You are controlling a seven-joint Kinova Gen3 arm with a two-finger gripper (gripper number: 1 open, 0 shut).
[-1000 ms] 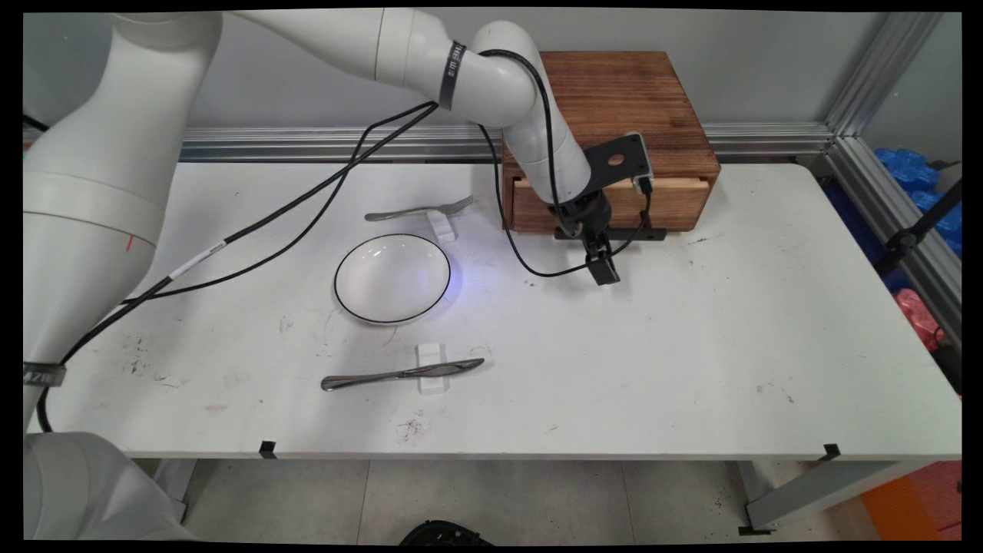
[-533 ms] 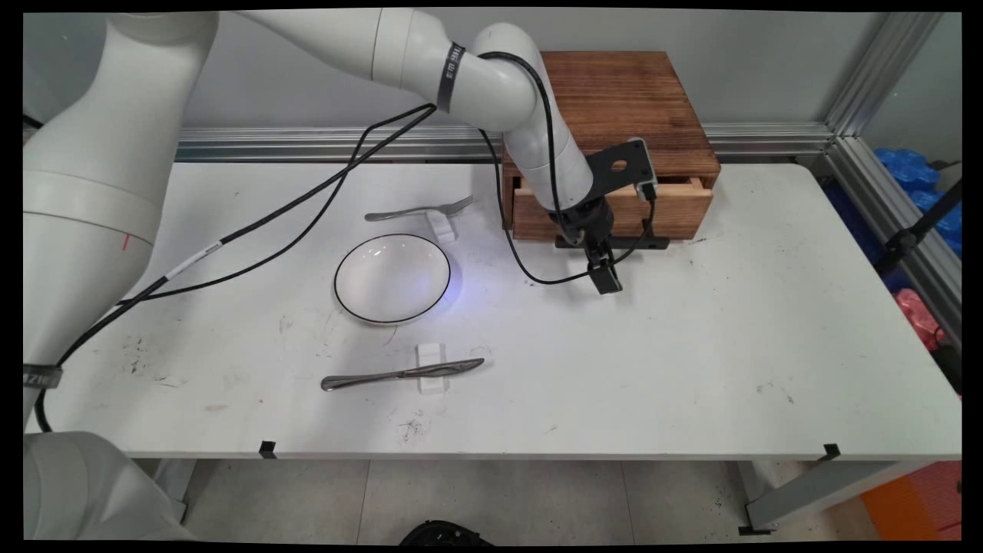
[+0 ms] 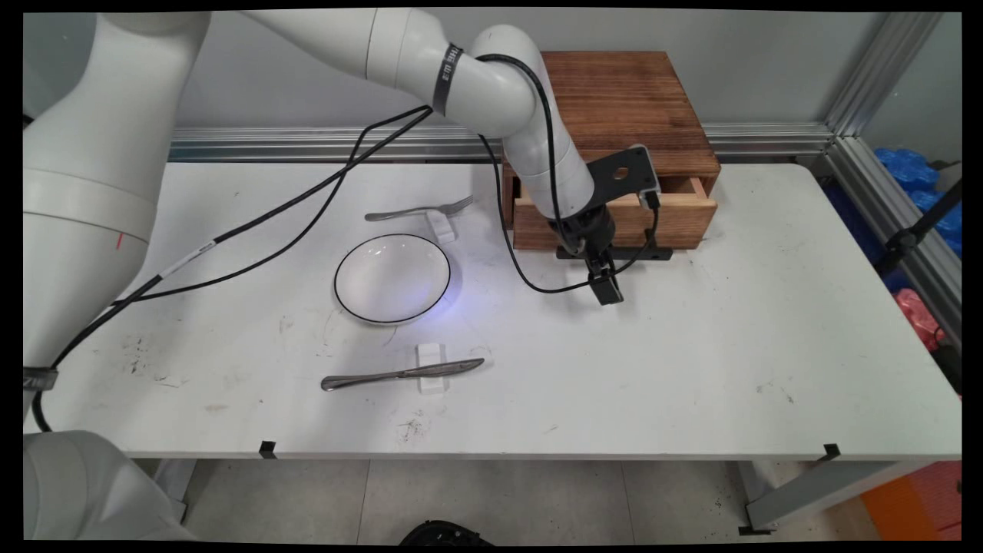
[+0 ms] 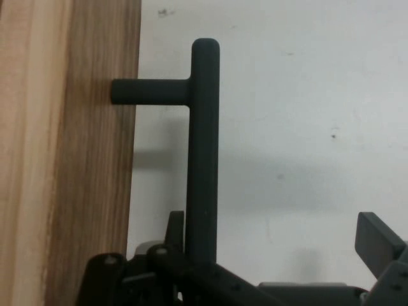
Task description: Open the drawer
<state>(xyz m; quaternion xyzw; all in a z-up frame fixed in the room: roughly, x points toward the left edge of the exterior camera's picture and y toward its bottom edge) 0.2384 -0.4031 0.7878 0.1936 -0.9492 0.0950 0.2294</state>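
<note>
A wooden box point(image 3: 630, 100) stands at the back of the table, its drawer point(image 3: 680, 219) slid partly out. Along the foot of the drawer front runs a black bar handle point(image 3: 653, 252). My gripper point(image 3: 603, 273) hangs at the left part of that handle, pointing down. In the hand view the handle point(image 4: 203, 140) crosses between my fingers. One finger point(image 4: 174, 223) sits in the gap between the bar and the drawer front point(image 4: 64, 159), against the bar. The other finger point(image 4: 377, 239) stands far off on the bar's outer side, so my gripper point(image 4: 275, 226) is open.
A white bowl with a black rim point(image 3: 392, 277) lies left of the gripper. Behind it a fork point(image 3: 418, 210) lies on a small white rest point(image 3: 443, 227). Nearer the front edge, a knife point(image 3: 402, 373) lies on another white rest point(image 3: 431, 357). A black cable point(image 3: 530, 276) loops beside the gripper.
The drawer has slid out of the box toward the table's near side, and the gripper has moved the same way with the handle.
</note>
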